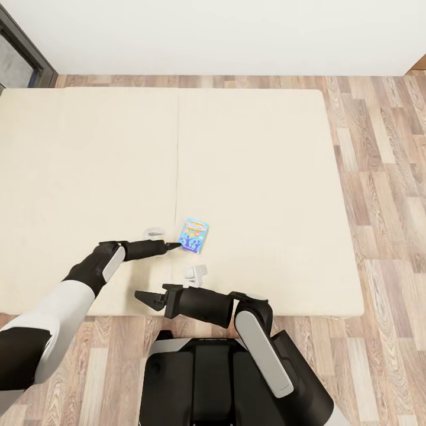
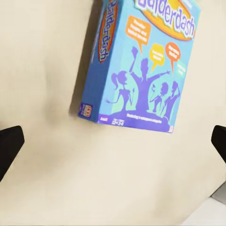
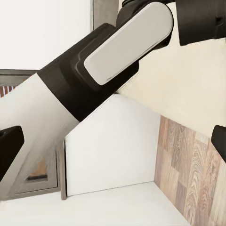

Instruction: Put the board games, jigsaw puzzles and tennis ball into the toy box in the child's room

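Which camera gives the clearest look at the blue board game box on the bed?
The left wrist view: the flat blue printed card game box is large, its "Balderdash" lettering readable. In the head view it is small beside the left pincer.

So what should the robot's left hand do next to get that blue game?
Probably ease the left gripper forward a little. Its jaws are open and the blue board game lies flat on the bed just ahead, not yet between them.
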Tool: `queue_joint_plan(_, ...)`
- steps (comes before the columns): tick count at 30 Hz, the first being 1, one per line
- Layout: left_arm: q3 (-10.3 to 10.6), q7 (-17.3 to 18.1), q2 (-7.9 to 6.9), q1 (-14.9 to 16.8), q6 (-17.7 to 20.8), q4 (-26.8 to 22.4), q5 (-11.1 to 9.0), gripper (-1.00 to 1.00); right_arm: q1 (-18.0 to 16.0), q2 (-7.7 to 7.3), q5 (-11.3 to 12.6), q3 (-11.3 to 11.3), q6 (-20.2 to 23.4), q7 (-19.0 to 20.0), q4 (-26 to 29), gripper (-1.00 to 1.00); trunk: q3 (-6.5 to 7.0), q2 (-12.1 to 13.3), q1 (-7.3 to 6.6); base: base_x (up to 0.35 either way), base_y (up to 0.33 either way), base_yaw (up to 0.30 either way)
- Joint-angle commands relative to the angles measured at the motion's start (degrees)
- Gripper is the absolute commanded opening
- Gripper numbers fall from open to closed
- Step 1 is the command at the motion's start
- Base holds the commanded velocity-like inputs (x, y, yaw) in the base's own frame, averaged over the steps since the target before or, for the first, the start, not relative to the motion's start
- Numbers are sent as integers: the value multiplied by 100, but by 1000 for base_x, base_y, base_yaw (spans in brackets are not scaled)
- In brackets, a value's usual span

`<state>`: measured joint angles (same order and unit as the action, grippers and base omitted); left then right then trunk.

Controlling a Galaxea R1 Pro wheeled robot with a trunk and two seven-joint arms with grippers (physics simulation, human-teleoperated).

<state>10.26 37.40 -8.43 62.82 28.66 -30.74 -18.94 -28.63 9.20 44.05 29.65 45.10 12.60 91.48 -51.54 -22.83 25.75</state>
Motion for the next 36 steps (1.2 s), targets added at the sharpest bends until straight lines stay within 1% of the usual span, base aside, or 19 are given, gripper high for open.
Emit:
queue_joint_plan(1,29,-123,-10,60,90,-4,-57,100,-2,3,-19,-5,25,24,2,100,-6,-9,3,0,0,0)
queue_joint_plan(4,29,-338,-12,146,166,7,-57,100,-2,3,-19,-4,25,24,2,100,-6,-9,3,0,0,0)
queue_joint_plan(11,29,-645,19,206,154,39,-57,100,-2,3,-19,-3,25,13,2,100,-6,-9,3,0,0,0)
queue_joint_plan(20,33,-710,14,212,97,42,-58,100,-2,3,-19,-3,25,0,2,100,-6,-9,3,0,0,0)
queue_joint_plan(27,56,-728,27,213,-67,49,-57,100,-2,3,-19,-3,18,-3,2,100,-6,-9,3,0,0,0)
queue_joint_plan(36,65,-715,46,213,-102,21,-60,100,-2,3,-25,-6,16,-3,2,100,-6,-9,3,0,0,0)
